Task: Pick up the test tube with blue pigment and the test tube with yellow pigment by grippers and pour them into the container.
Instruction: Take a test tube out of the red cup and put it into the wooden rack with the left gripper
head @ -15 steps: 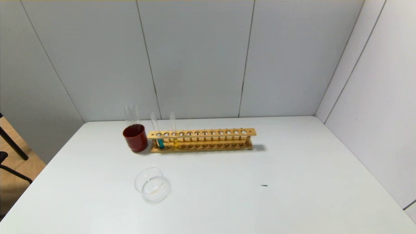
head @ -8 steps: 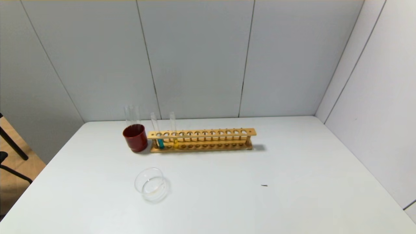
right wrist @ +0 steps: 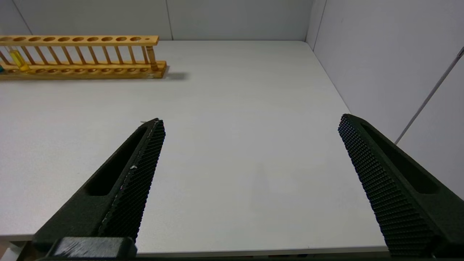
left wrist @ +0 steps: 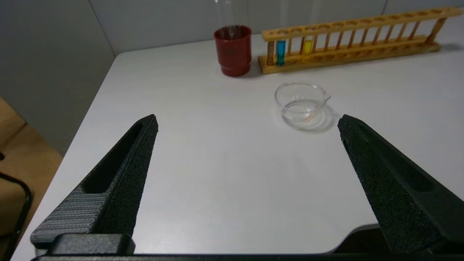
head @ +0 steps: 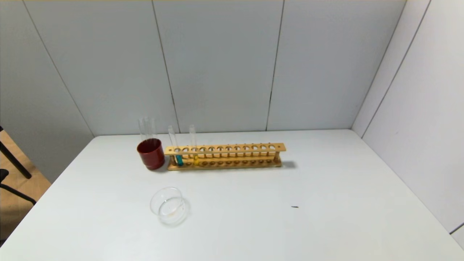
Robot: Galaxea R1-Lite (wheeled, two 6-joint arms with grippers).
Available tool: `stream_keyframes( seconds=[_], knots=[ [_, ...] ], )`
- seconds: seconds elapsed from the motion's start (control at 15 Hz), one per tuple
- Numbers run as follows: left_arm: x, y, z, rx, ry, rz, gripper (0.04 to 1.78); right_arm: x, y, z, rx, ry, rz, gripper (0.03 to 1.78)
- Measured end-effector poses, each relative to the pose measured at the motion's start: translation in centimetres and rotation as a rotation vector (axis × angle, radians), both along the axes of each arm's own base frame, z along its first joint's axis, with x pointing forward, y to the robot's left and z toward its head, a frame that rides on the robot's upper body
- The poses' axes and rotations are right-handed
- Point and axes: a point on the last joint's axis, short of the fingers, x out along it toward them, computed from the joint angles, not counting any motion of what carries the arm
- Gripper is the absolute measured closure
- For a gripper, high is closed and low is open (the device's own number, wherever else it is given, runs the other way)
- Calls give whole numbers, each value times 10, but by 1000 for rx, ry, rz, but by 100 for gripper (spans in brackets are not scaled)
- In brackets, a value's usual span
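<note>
- Wooden rack (head: 224,156) near the far edge of the white table (head: 253,217), around the middle of that edge; left end cut off in the right wrist view.
- Test tube with blue pigment (head: 178,155) upright in the rack at its left end, test tube with yellow pigment (head: 195,154) upright just beside it; clear upper parts hard to make out.
- Container (head: 169,206) left of centre, a little in front of the rack's left end.
- Dark red cup (head: 150,153) touching or almost touching the rack's left end; faint colourless tubes (head: 146,128) rising from it.
- Left gripper (left wrist: 246,123) over the near-left corner, spread wide, holding nothing.
- Right gripper (right wrist: 250,125) over the near edge at the right, spread wide too, gripping nothing.
</note>
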Motion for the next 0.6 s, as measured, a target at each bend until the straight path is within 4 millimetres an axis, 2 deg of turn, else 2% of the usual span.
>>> stream_keyframes(
  seconds=[0.2, 0.33, 0.47, 0.6],
  knots=[
    [-14, -2, 47, -14, 3, -72, 7, 0, 0, 0, 0, 0, 0, 6],
    [-12, -3, 83, -21, 43, -116, 7, 0, 0, 0, 0, 0, 0, 6],
    [3, -5, 120, -27, 84, -145, 7, 0, 0, 0, 0, 0, 0, 6],
    [39, -4, 159, -36, 155, -144, 7, 0, 0, 0, 0, 0, 0, 6]
  ],
)
